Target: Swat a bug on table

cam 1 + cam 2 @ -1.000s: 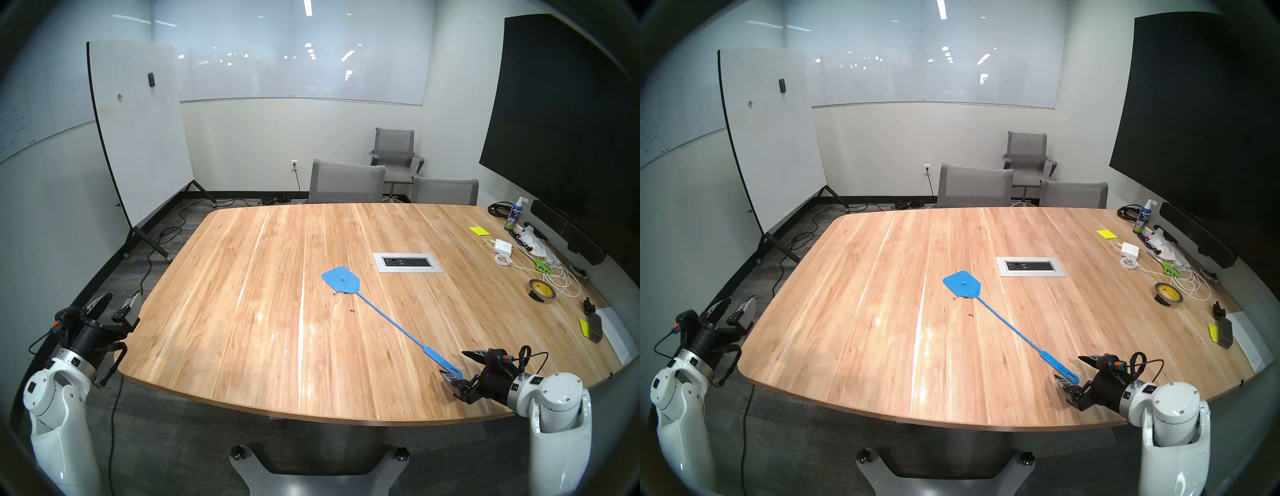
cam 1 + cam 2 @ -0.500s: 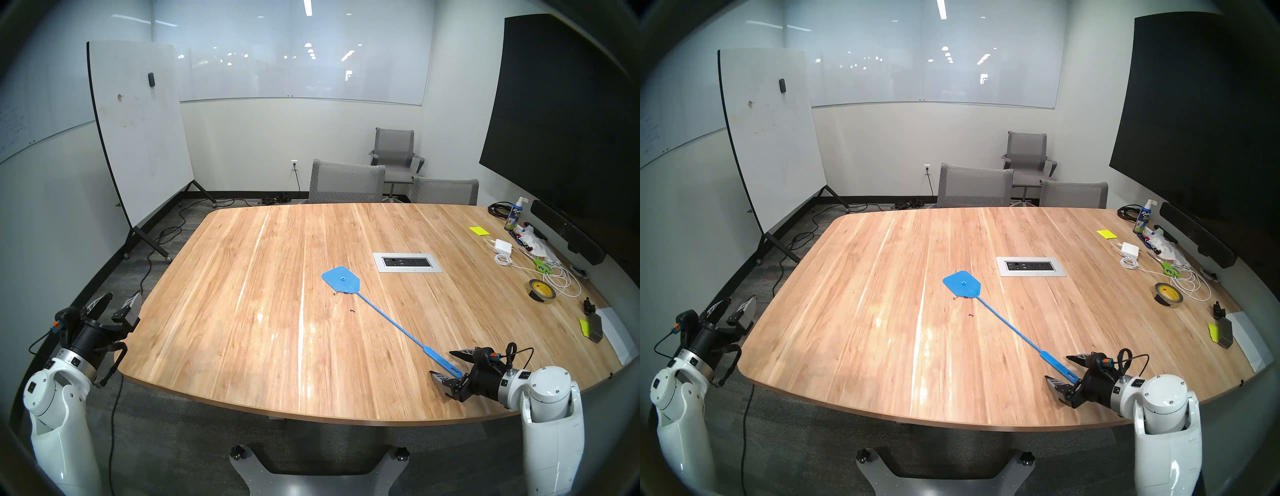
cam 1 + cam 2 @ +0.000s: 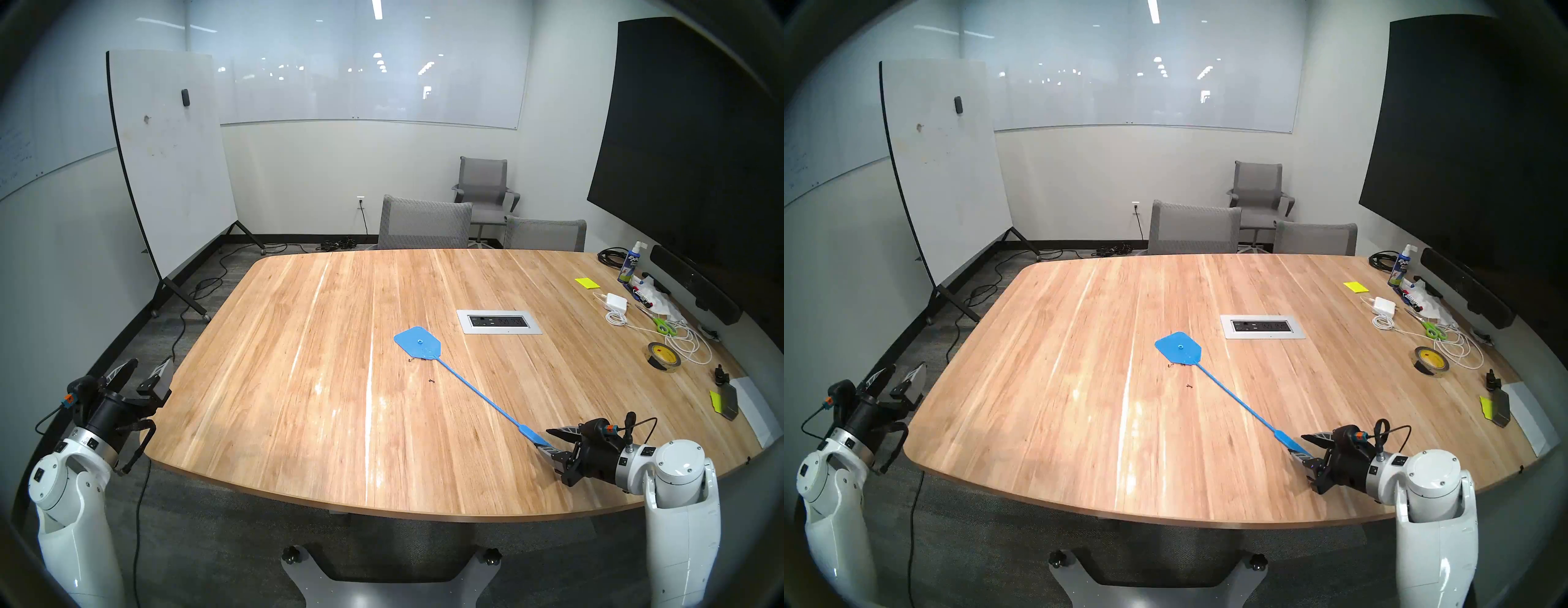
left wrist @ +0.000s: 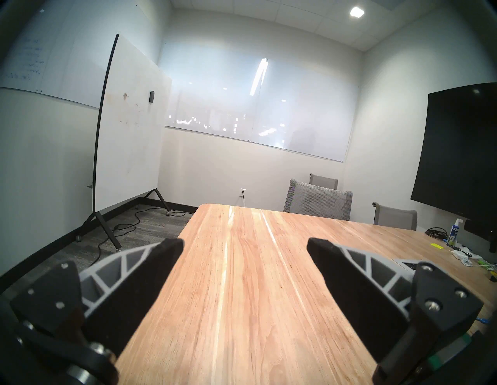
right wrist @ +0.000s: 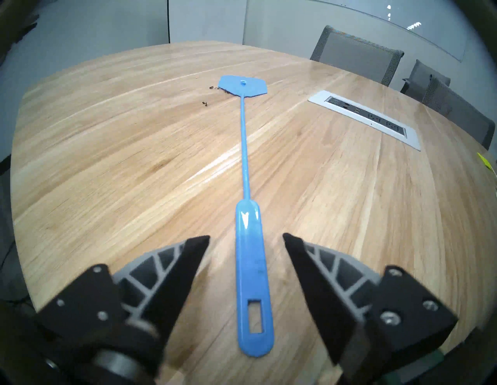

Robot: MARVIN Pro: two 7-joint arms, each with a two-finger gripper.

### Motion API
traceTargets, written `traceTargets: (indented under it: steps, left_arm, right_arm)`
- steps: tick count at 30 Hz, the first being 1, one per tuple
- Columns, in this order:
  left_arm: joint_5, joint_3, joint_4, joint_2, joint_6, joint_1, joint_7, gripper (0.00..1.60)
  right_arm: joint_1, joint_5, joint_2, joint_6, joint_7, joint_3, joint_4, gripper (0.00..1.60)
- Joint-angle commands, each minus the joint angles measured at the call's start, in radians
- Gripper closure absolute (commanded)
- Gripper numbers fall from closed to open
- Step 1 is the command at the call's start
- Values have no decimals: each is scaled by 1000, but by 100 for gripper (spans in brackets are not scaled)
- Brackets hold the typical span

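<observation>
A blue fly swatter [image 3: 418,342] lies flat on the wooden table [image 3: 297,424], its long handle [image 5: 251,268] running back toward my right side. The bug [image 3: 432,381] is a tiny black speck on the wood just left of the shaft, also visible in the right wrist view [image 5: 205,103]. More dark crumbs [image 3: 410,360] lie at the head's near edge. My right gripper [image 5: 246,235] straddles the handle's end low over the table, a finger on each side with a gap to the handle. My left gripper [image 3: 152,363] hangs open and empty off the table's left edge.
A silver power-outlet panel [image 3: 499,321] is set into the table beyond the swatter. Tape roll [image 3: 664,357], scissors [image 3: 662,326], white cables and a charger clutter the right side. Grey chairs [image 3: 424,223] stand at the far edge, a whiteboard [image 3: 169,161] to the left.
My right gripper has slid forward along the table until the swatter's handle end lies between its fingers, and its jaws have narrowed. The swatter, the bug and the left arm are unmoved.
</observation>
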Motion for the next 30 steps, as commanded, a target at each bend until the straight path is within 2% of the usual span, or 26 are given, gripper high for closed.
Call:
traceTargets:
  steps: [1, 16, 17, 18, 20, 21, 23, 30]
  left_arm:
    - [-2, -4, -17, 0, 2, 1, 0, 0]
    - [1, -5, -17, -2, 3, -1, -3, 0]
    - [1, -5, -17, -2, 3, -1, -3, 0]
    - [1, -6, -17, -2, 3, -1, -3, 0]
    - [2, -6, -17, -3, 4, -1, -4, 0]
    - [2, -6, -17, -3, 4, -1, -4, 0]
    - [2, -6, -17, -3, 4, -2, -4, 0]
    - [4, -7, -17, -4, 5, -3, -5, 0]
  right_arm:
    - [21, 5, 9, 3, 10, -7, 0, 0]
    - [47, 0, 34, 3, 45, -33, 70, 0]
    - [47, 0, 34, 2, 46, -33, 70, 60]
    - [47, -1, 35, 2, 47, -33, 71, 82]
    - [46, -2, 36, 1, 48, -32, 72, 107]
    - [46, -2, 36, 1, 49, -32, 73, 132]
    - [46, -2, 37, 0, 51, -31, 73, 160]
    - [37, -4, 39, -1, 59, -26, 67, 160]
